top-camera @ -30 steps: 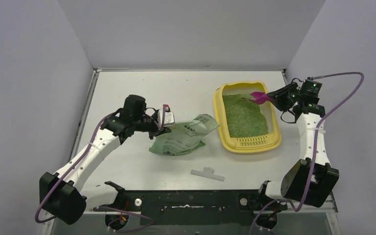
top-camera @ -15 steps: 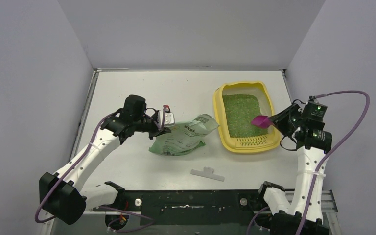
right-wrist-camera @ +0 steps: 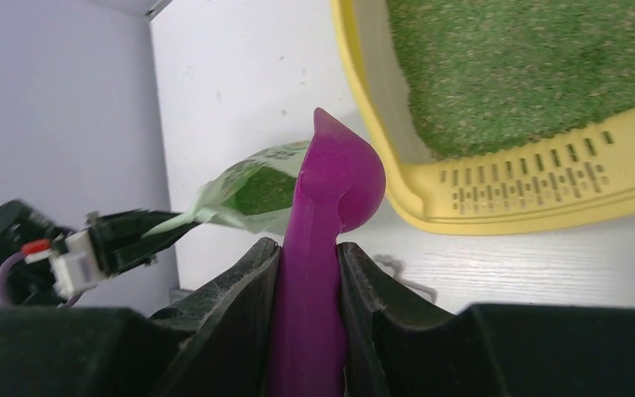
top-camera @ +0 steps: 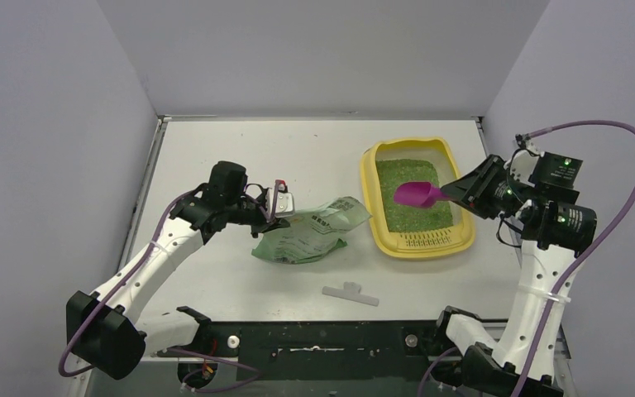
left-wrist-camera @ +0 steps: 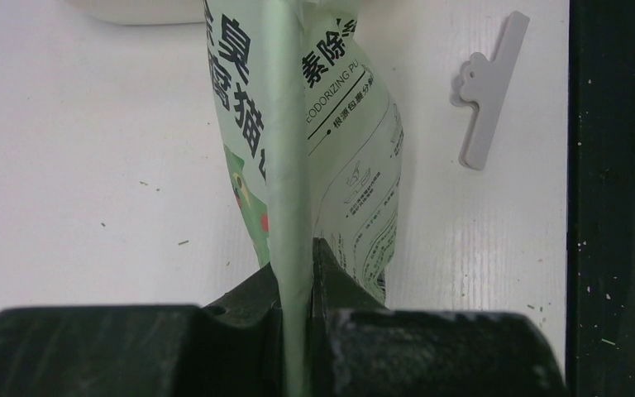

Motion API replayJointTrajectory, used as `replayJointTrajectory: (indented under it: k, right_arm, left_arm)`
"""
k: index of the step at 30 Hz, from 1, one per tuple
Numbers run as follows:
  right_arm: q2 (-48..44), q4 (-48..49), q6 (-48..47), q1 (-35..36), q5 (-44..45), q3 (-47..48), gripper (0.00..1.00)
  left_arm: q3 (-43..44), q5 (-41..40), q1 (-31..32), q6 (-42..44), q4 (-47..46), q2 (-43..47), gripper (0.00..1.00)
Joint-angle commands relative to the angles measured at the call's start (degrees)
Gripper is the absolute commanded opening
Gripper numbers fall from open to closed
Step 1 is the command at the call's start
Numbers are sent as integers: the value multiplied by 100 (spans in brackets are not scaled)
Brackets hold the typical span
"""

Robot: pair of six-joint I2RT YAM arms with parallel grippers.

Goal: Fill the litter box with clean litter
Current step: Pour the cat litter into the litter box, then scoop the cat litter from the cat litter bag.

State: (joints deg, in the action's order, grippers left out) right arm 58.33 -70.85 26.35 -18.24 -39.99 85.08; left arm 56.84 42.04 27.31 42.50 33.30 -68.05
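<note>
Fingers (left-wrist-camera: pixel 335 279) on the left gripper (left-wrist-camera: pixel 298 258) are pinched tight on a folded edge of the green bag (left-wrist-camera: pixel 341 149), which lies just left of the litter box (top-camera: pixel 417 243). The right gripper (right-wrist-camera: pixel 307 263) is clamped on the handle of a magenta scoop (right-wrist-camera: pixel 336 178), held over the box. The yellow box sits on the table's right side, with green litter (top-camera: pixel 403 219) covering its floor. A grey clip (top-camera: pixel 350 293) lies near the front edge.

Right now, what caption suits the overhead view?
Right gripper holds a magenta scoop over the litter box; left gripper pinches the green bag.
</note>
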Motion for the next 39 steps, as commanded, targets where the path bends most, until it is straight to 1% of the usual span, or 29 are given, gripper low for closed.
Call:
replayJointTrajectory:
  k: [1,5,9,18,21,33,36,39]
  right_arm:
    - [89,-104,-48,162,-1340,521,0]
    - [210,-240,-68,482,-1308,906,0]
    - [291,-45,147,911,-1221,890,0]
    - [471,484,570,2438,12,527,0]
    - [553,559,613,2849,426,483,0]
    - [985,668,663,3868,1522,484,0]
    - [1134,857,638,3906,1436,406,0]
    - [1568,1055,614,4131,1179,399,0]
  left_arm:
    - [300,549,64,144,52,187,0]
    - [295,542,64,182,88,202,0]
    - [319,542,89,181,97,193,0]
    - [296,514,121,197,116,235,0]
    - [297,497,138,197,116,240,0]
    - [282,440,196,223,142,239,0]
    - [274,457,211,228,142,241,0]
    - [291,499,230,241,142,230,0]
